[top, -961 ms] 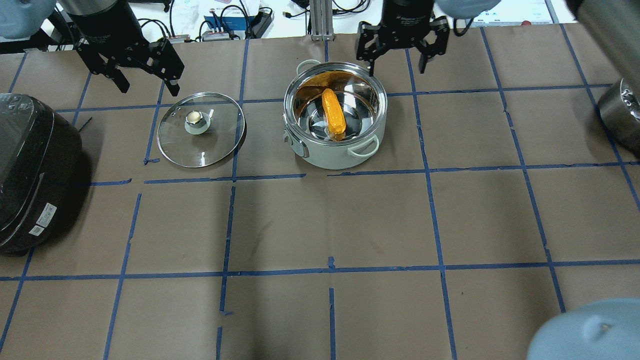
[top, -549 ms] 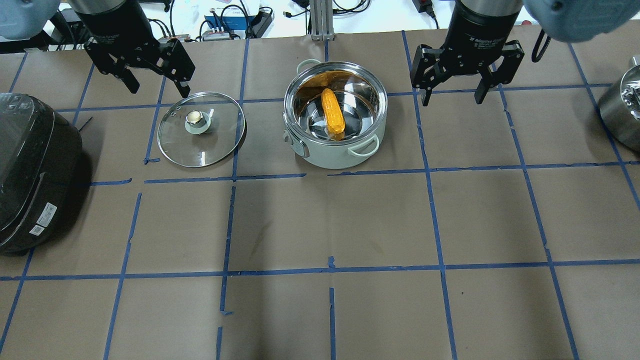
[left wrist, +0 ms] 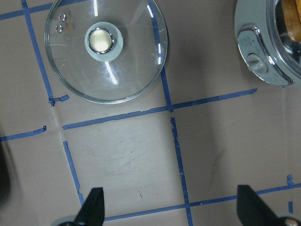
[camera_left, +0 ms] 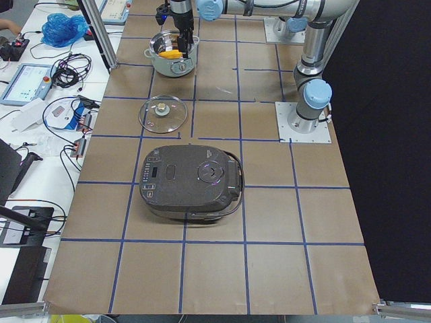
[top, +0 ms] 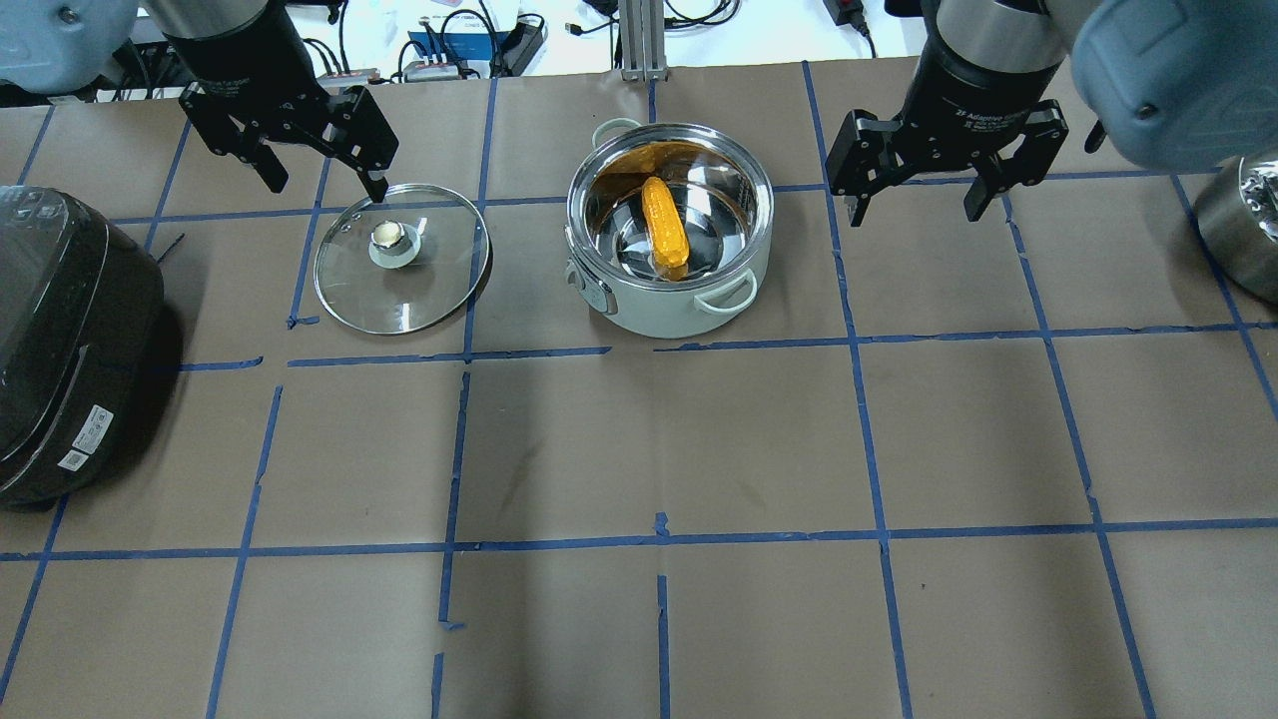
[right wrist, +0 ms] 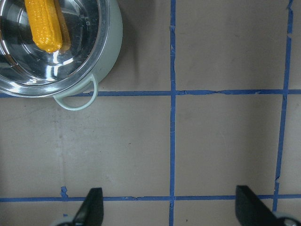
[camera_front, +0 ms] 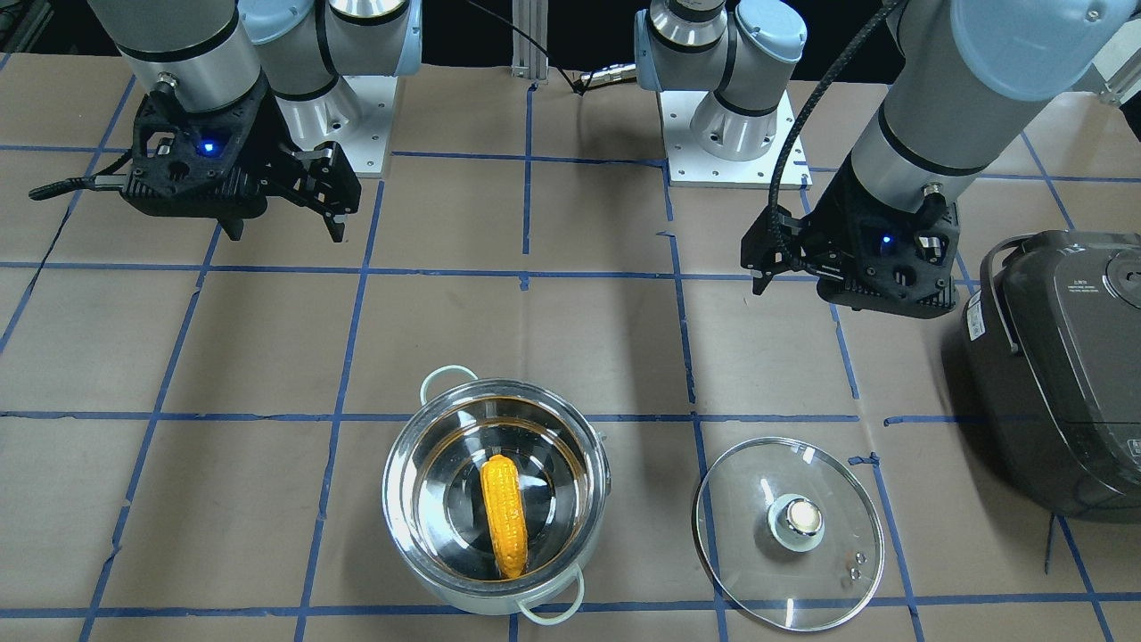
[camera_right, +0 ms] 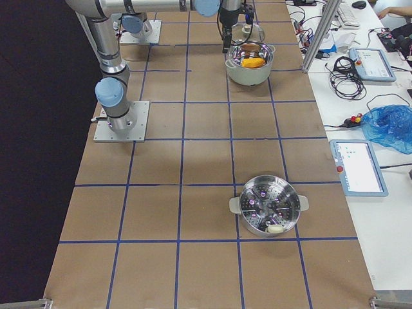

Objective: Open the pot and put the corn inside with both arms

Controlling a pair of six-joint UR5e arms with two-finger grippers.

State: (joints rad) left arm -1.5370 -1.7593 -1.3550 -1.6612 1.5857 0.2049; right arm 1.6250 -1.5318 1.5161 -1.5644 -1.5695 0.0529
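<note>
The steel pot (top: 659,315) stands open at the table's far middle, with the yellow-orange corn (top: 664,228) lying inside it. The glass lid (top: 399,295) lies flat on the table to the pot's left, knob up. My left gripper (top: 324,185) is open and empty, hovering at the lid's far edge. My right gripper (top: 914,213) is open and empty, hovering right of the pot. In the front-facing view the corn (camera_front: 504,513) rests in the pot (camera_front: 392,499), and the lid (camera_front: 758,553) lies beside it. The left wrist view shows the lid (left wrist: 117,80); the right wrist view shows the corn (right wrist: 44,26).
A dark grey rice cooker (top: 70,340) sits at the table's left edge. A second steel pot with a steamer insert (camera_right: 269,206) stands at the far right (top: 1243,225). Blue tape lines grid the brown table. Cables and devices lie beyond the far edge.
My right gripper has moved right, from over the pot's far rim to beside the pot. My left gripper has shifted a little right toward the lid. Both stay open.
</note>
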